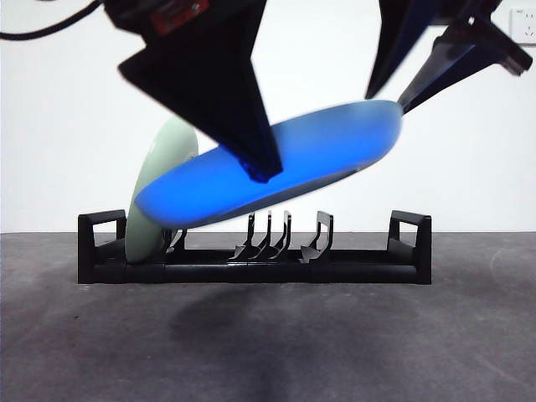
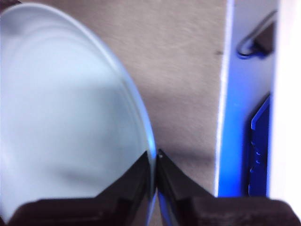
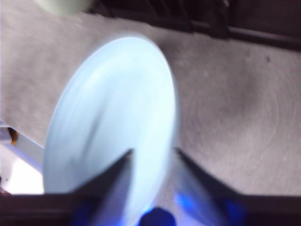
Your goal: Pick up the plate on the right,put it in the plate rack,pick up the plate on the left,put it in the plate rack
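Pinching the blue plate (image 1: 276, 172) by its rim above the plate rack (image 1: 251, 270), the left gripper (image 2: 154, 162) risks knocking the green plate (image 1: 159, 188) already slotted there, while the right gripper (image 3: 153, 157) straddles it, jaws apart.

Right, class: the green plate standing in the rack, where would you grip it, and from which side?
Its upper rim, from above. The green plate stands on edge, its lower part seated in the rack, so only the top rim is free. The blue plate, clamped by the left gripper with the right gripper at its rim, crowds its inner side.
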Tool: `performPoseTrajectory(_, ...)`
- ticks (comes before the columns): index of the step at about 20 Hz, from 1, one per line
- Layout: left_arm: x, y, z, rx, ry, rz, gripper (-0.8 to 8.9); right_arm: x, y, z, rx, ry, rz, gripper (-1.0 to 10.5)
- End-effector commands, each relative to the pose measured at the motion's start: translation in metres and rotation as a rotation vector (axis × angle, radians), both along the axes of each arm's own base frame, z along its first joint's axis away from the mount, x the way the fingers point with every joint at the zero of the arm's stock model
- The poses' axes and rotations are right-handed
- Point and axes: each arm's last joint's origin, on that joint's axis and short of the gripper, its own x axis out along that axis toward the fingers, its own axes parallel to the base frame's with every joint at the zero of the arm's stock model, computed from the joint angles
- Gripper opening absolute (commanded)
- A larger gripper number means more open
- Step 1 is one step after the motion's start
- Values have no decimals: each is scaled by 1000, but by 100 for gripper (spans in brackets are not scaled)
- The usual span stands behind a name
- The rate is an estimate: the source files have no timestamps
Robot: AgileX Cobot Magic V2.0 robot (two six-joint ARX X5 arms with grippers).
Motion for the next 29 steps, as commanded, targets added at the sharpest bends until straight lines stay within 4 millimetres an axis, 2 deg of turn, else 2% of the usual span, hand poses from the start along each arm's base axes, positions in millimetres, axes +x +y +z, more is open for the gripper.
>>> performPoseTrajectory(1,0,-2,-1,-25,13,21,-9,-2,-8,7,16,-51,-9,468)
performPoseTrajectory(4,1,-6,2,-87,12,22,-9,-8,-27,27,62,-162,-71,468)
performPoseTrajectory(7,8,-12,10,-238,52,27,-9,-19,-49,52,119,-325,-140,468)
performPoseTrajectory(10,28,-11,21,-436,111,80,-9,-35,-68,73,143,-468,-196,468)
performPoseTrajectory(12,50,-5,30,-592,170,148,-9,-47,-78,81,132,-527,-231,467)
performPoseTrajectory(16,96,19,55,-963,286,168,-9,-61,-89,89,72,-608,-313,463)
performPoseTrajectory(18,114,30,62,-1091,317,182,-9,-63,-90,90,73,-613,-314,463)
performPoseTrajectory(24,146,42,56,-1231,348,267,-9,-62,-90,90,72,-612,-313,459)
performPoseTrajectory(29,174,37,55,-1269,393,280,-9,-62,-90,90,71,-613,-312,425)
